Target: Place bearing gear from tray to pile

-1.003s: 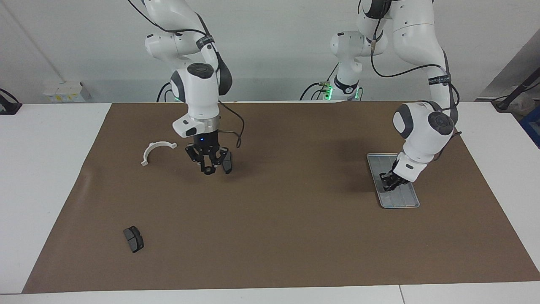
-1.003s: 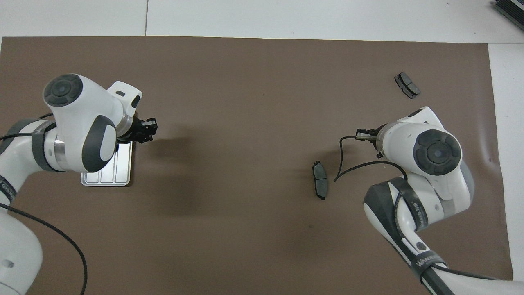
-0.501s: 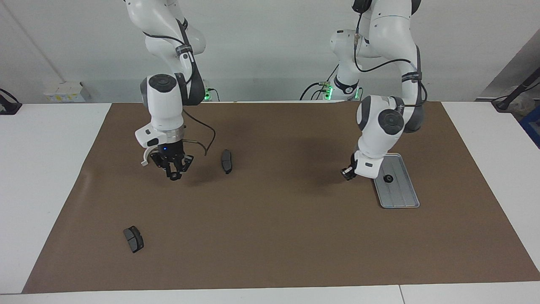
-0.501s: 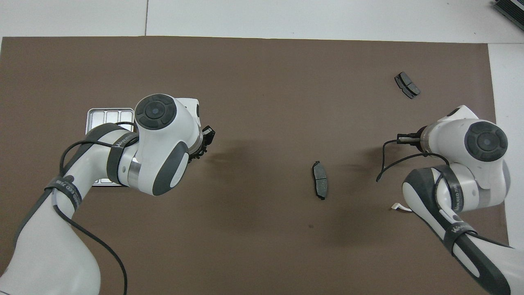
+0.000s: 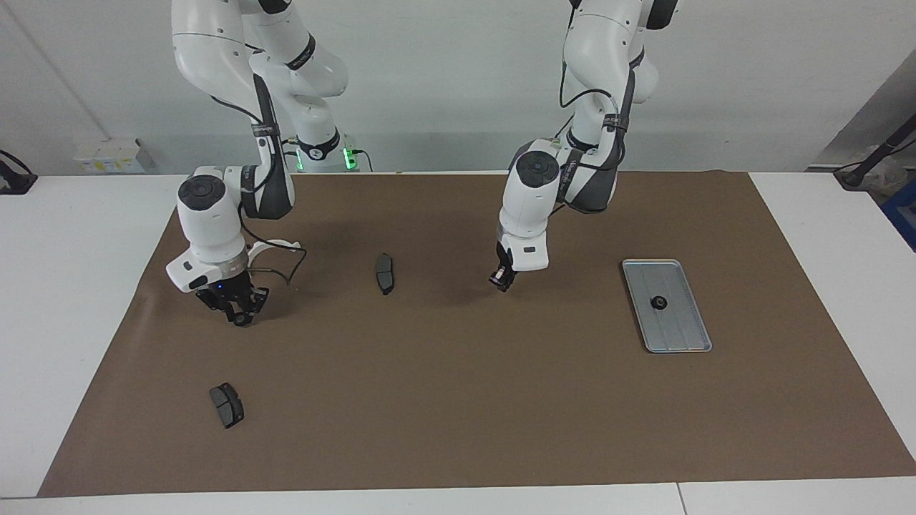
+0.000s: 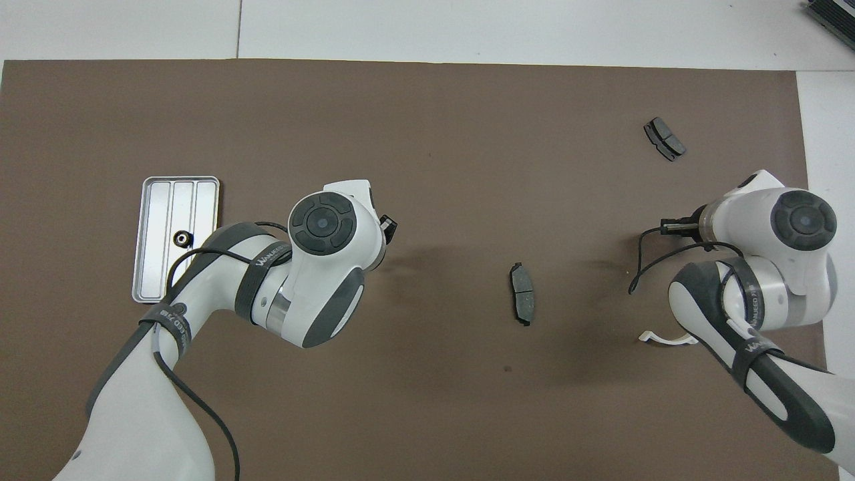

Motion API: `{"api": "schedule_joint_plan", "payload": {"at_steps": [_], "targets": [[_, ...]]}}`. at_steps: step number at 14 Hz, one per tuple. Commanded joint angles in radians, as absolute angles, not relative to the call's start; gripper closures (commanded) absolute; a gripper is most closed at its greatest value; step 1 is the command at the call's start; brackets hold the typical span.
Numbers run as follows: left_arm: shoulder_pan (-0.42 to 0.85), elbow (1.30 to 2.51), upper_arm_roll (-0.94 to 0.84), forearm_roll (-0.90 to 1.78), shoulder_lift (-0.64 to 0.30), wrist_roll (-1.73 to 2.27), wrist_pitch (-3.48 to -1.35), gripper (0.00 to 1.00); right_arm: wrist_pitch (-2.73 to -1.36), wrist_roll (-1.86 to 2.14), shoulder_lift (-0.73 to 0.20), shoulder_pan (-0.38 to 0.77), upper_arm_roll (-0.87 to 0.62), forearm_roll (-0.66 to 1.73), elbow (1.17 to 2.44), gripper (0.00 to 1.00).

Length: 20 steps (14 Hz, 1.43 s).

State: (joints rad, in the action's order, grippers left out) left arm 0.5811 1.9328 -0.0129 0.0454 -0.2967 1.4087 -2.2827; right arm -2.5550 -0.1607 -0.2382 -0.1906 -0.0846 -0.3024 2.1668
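The small dark bearing gear (image 5: 657, 302) lies on the silver ridged tray (image 5: 680, 336) toward the left arm's end of the table; it also shows in the overhead view (image 6: 180, 238) on the tray (image 6: 157, 280). My left gripper (image 5: 503, 277) holds something small over the bare mat, between the tray and a dark brake pad (image 5: 384, 272). The pile is spread out: that pad, a white half-ring bracket (image 5: 275, 245) and a second pad (image 5: 226, 405). My right gripper (image 5: 236, 315) is partly open and empty, low over the mat beside the bracket.
A brown mat (image 5: 458, 400) covers the table, with white tabletop around it. The right arm's wrist partly hides the bracket (image 6: 664, 339) from above. The second pad (image 6: 664, 139) lies farthest from the robots.
Both arms swung toward the right arm's end. My left gripper left the tray, uncovering the gear that stays on it. My right gripper moved off the middle brake pad.
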Motion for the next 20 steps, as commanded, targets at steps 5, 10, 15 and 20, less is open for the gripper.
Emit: {"api": "schedule_joint_plan", "payload": {"at_steps": [5,10,15,20], "targets": [[0.592,1.945,0.005,0.044,-0.288,1.427,-2.287,0.09,-2.422,-0.149,-0.235,-0.19,-0.107,-0.301,2.077,0.0],[0.45,1.941,0.011,0.041,-0.278,1.153,-2.214,0.1,-2.396,-0.328,-0.216,-0.154,-0.213,-0.149,2.048,0.0],[0.24,1.93,0.014,0.041,-0.272,0.82,-2.217,0.1,-2.335,-0.559,-0.227,0.038,-0.218,-0.144,1.981,0.0],[0.062,1.933,0.012,0.041,-0.273,0.358,-2.224,0.11,-2.322,-0.764,-0.285,0.224,-0.218,-0.143,1.89,0.0]]}}
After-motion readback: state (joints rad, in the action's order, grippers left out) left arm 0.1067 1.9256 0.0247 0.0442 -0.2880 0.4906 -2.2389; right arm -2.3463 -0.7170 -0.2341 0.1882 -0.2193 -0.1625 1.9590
